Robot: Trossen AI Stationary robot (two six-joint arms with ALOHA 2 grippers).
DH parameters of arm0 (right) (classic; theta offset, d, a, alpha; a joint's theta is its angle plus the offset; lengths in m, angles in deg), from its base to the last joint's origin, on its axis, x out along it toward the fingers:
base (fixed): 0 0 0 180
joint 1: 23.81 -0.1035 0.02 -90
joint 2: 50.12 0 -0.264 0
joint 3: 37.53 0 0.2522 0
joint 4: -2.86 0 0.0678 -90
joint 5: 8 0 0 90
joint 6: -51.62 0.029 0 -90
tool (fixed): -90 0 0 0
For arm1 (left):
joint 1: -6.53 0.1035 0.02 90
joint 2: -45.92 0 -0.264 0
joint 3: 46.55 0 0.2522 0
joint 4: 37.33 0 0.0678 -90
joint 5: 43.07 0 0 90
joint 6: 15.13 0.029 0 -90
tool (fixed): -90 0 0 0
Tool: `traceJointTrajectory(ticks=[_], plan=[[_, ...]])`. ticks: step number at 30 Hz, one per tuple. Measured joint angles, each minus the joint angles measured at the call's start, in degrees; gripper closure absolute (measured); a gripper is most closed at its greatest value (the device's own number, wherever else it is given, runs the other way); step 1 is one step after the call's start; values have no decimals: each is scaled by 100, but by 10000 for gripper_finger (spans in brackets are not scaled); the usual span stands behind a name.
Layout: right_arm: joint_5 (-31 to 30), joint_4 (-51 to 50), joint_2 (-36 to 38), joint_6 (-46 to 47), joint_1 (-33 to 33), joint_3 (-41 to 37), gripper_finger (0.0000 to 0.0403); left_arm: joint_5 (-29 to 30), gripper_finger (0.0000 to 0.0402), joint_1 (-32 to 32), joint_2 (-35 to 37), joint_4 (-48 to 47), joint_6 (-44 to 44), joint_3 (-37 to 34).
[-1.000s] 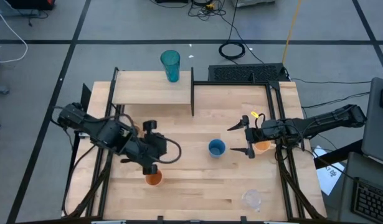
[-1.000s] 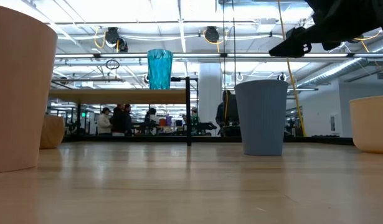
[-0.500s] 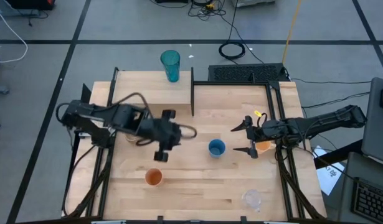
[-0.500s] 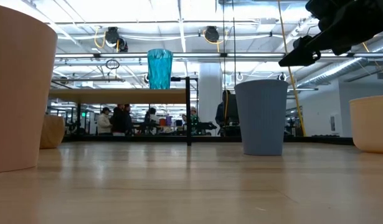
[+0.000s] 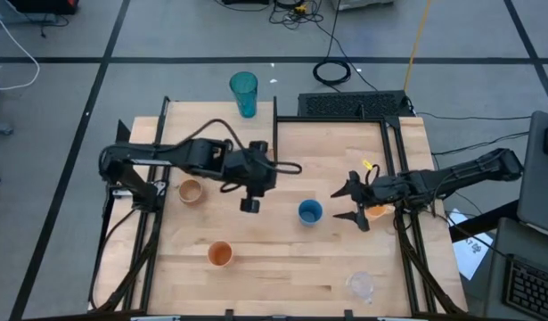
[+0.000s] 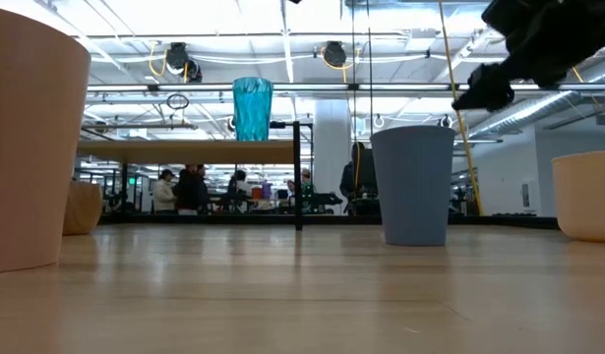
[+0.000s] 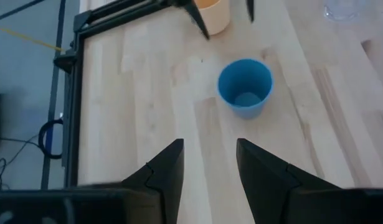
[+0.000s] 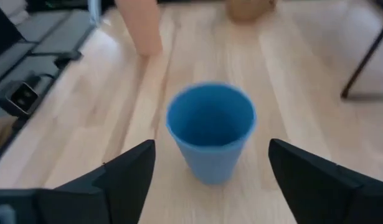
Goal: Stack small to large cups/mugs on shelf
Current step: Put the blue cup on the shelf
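Note:
The blue cup point(image 5: 310, 212) stands upright on the tabletop; it also shows in the left wrist view point(image 7: 245, 87) and the right wrist view point(image 8: 210, 130). My left gripper point(image 5: 263, 178) is open and empty above the table, left of the blue cup. My right gripper point(image 5: 349, 203) is partly open and empty, just right of the blue cup, above the peach-orange mug point(image 5: 377, 210). The teal tumbler point(image 5: 243, 94) stands on the shelf point(image 5: 211, 129). The orange cup point(image 5: 220, 254) and the tan mug point(image 5: 191, 191) stand on the table.
A clear cup point(image 5: 360, 285) stands near the front right corner. The shelf's black upright frame point(image 5: 275, 134) runs along its right edge. Black rails point(image 5: 394, 160) run along the table's right side. People show in the room beyond the table point(image 6: 184, 189).
My left gripper has swung from above the orange cup toward the table's far and right side, toward the blue cup. The orange cup stays standing in place, and the tan mug has come out from under the arm. My right gripper has closed somewhat, staying about in place.

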Motion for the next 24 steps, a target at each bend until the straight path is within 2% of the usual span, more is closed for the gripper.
traceJointTrajectory(ticks=[4, 9, 13, 17, 24], plan=[[-1, -22, -425, 337, -122, 0, 118, 2, 252, -81, -282, 185, 71, 2], [-23, 161, -1135, 470, -128, 9, 111, -12, 252, -173, -494, 318, 209, 0], [-45, 388, -1677, 414, -91, 7, 101, -358, 252, -205, -669, 491, 228, 1], [-46, 952, -2112, 189, -93, 7, 85, -445, 252, -240, -784, 581, 300, 0], [-53, 1660, -2718, -22, -78, 5, 34, -487, 252, -300, -989, 778, 295, 6]])
